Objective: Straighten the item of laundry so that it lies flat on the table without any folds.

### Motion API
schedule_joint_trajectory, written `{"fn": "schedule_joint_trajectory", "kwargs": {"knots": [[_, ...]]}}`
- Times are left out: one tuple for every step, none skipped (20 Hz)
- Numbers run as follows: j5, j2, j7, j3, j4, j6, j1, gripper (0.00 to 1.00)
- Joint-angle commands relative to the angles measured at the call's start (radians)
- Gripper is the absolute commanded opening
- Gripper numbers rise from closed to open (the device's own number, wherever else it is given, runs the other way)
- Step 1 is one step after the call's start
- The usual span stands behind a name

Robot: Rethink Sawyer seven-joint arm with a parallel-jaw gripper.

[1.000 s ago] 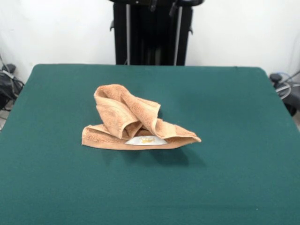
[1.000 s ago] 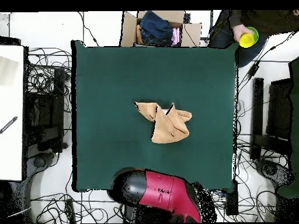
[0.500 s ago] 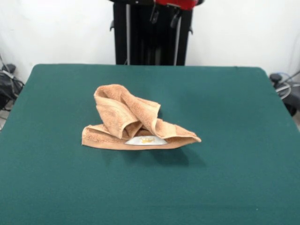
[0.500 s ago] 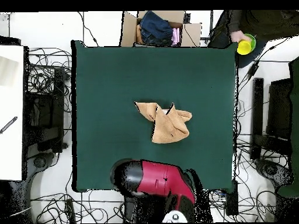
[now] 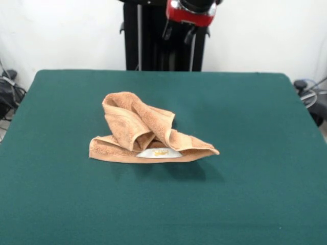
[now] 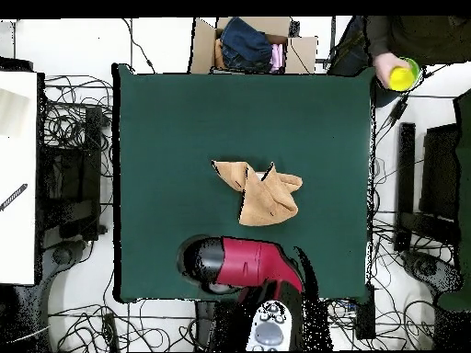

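The orange-tan towel (image 5: pixel 145 130) lies crumpled near the middle of the dark green table (image 5: pixel 255 102), folded over itself in a raised heap. Its white label (image 5: pixel 159 152) shows at the near edge. In the overhead view the towel (image 6: pixel 262 191) sits just right of the centre of the table (image 6: pixel 166 138). My gripper (image 5: pixel 178 32) hangs at the top of the front view, over the table's far edge and well behind the towel. Its two black fingers stand apart and hold nothing. In the overhead view the red arm (image 6: pixel 248 265) covers the gripper.
A cardboard box of clothes (image 6: pixel 253 44) stands beyond the table's top edge in the overhead view. A person's hand with a yellow-green object (image 6: pixel 400 74) is at the top right corner. Cables lie all round the table. A white surface (image 6: pixel 17 175) stands at the left.
My arm has moved down a little and the gripper has come down into the front view. The person's hand with the yellow-green object shifted slightly. The towel has not moved.
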Motion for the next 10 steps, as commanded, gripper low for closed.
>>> {"fn": "schedule_joint_trajectory", "kwargs": {"knots": [[-0.036, 0.115, 0.053, 0.113, -0.123, 0.013, -0.017, 1.0], [-0.035, 0.129, 0.057, 0.113, -0.135, 0.013, -0.013, 1.0], [-0.035, 0.143, 0.061, 0.114, -0.147, 0.012, -0.009, 1.0], [-0.034, 0.156, 0.064, 0.114, -0.159, 0.012, -0.005, 1.0], [-0.038, 0.166, 0.069, 0.11, -0.173, 0.019, 0.004, 1.0], [-0.039, 0.172, 0.066, 0.111, -0.182, 0.026, 0.005, 1.0], [-0.041, 0.178, 0.062, 0.11, -0.197, 0.043, 0.008, 1.0], [-0.043, 0.184, 0.059, 0.109, -0.212, 0.061, 0.012, 1.0], [-0.047, 0.191, 0.056, 0.107, -0.231, 0.08, 0.017, 1.0], [-0.047, 0.2, 0.053, 0.108, -0.246, 0.092, 0.018, 1.0]]}}
